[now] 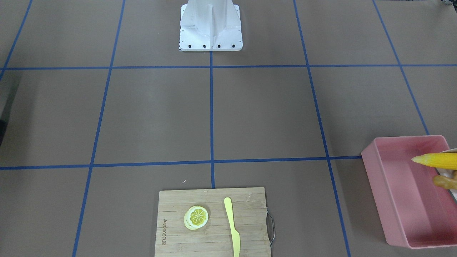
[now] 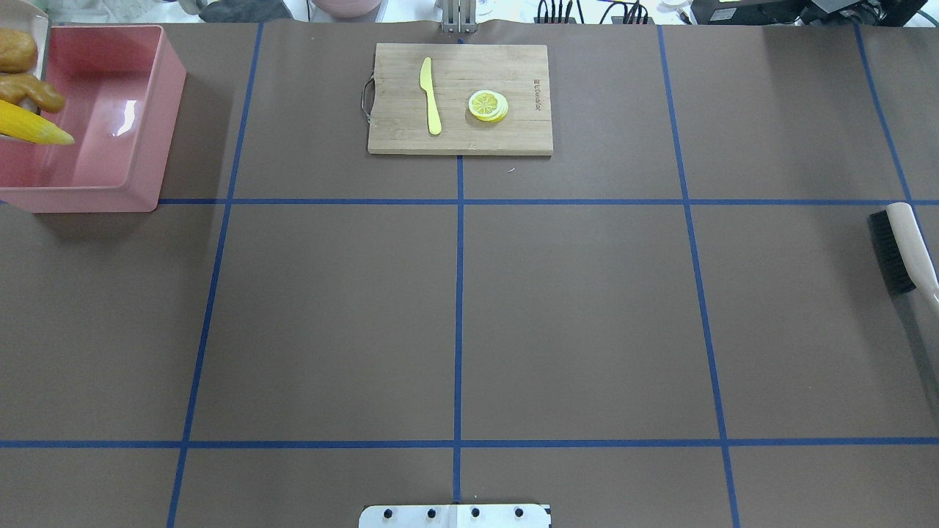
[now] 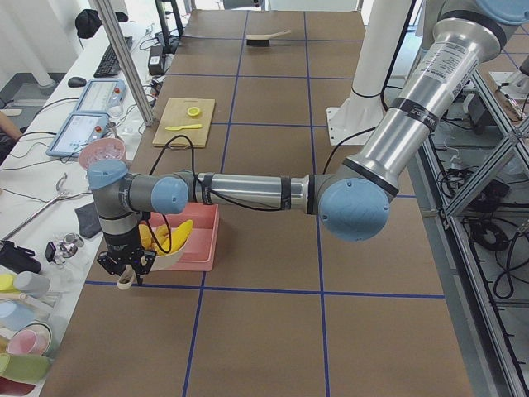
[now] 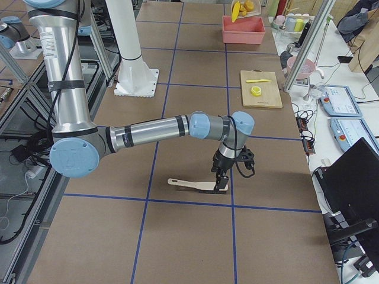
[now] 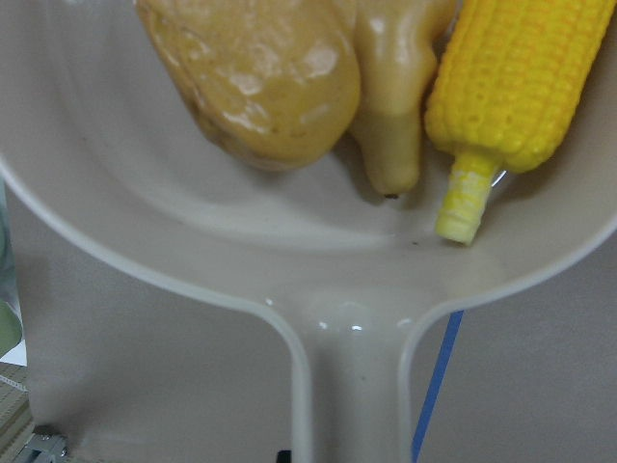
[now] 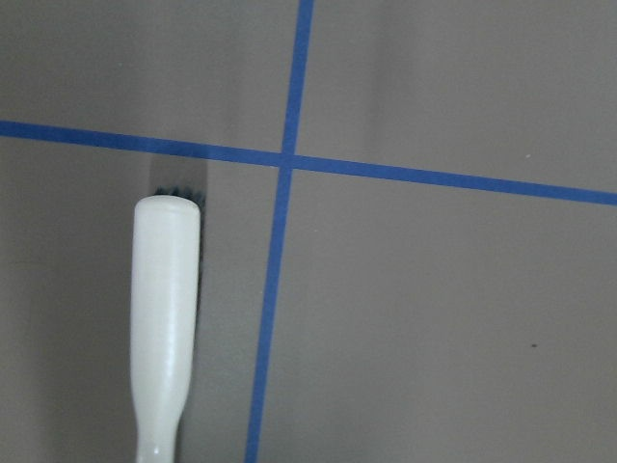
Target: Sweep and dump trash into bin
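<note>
- The beige dustpan (image 5: 193,231) fills the left wrist view, its handle running down toward the camera.
- In its pan lie the brown-orange potato (image 5: 255,82), the tan ginger root (image 5: 390,116) and the yellow corn cob (image 5: 516,82), side by side and touching. The cob's pale stalk end points toward the handle.
- The pink bin (image 2: 81,198) sits at the table's end on the robot's left. In the overhead view the loaded dustpan is held over the bin's outer edge.
- The corn's pointed tip juts out over the bin's inside. The ginger and potato sit just behind it, above the bin's rim.
- The left gripper (image 3: 126,271) is at the dustpan's handle, just outside the bin's near end. Only the side camera shows it, its jaws closed on the handle.
- The right gripper (image 4: 220,177) hangs over the brush (image 2: 910,242), which lies on the table (image 2: 572,315) at the end opposite the bin. The gripper is open and does not hold the brush.
- The wooden cutting board (image 2: 396,132) lies well apart from the bin, midway along the same long edge of the table. It carries a lemon slice (image 2: 488,105) and a pale yellow knife (image 2: 430,95), lying apart from each other.
</note>
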Controlling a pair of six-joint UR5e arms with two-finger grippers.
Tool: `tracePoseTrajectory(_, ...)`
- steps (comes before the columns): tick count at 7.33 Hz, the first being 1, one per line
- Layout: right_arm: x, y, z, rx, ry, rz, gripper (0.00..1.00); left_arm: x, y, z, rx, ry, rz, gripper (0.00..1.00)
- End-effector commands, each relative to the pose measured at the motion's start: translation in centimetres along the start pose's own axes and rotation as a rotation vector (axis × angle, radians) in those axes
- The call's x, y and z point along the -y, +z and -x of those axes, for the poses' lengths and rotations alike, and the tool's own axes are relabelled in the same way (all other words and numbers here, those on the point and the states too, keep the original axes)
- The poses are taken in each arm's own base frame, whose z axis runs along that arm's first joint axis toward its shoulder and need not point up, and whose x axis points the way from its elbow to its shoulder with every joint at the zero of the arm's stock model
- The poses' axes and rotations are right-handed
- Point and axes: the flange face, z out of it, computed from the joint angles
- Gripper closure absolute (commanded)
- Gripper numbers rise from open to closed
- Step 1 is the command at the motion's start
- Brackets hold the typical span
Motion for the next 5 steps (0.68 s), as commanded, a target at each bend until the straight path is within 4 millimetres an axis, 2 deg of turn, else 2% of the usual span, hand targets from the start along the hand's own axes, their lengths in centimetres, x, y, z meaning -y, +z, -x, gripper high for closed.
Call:
tracePoseTrajectory(1, -9.0, -0.3, -5.9, 0.091, 0.072, -0.071, 0.0, 1.8, -0.4, 0.7, 0.017, 0.032, 0.052, 1.0)
tracePoseTrajectory(2, -11.5, -0.1, -4.9, 0.086, 0.081, -0.077, 0.0, 2.4, -0.6, 0.9, 0.022, 0.041, 0.054, 1.0)
tracePoseTrajectory(3, -11.5, -0.1, -4.9, 0.076, 0.073, -0.091, 0.0, 2.7, -1.2, 1.4, 0.037, 0.051, 0.087, 1.0)
tracePoseTrajectory(4, -10.7, 0.0, -5.1, 0.047, 0.015, -0.157, 0.0, 3.1, -1.7, 1.7, 0.048, 0.058, 0.099, 1.0)
tracePoseTrajectory(5, -9.9, 1.6, -4.9, 0.052, 0.05, -0.148, 0.0, 3.0, -1.7, 1.8, 0.048, 0.058, 0.107, 1.0)
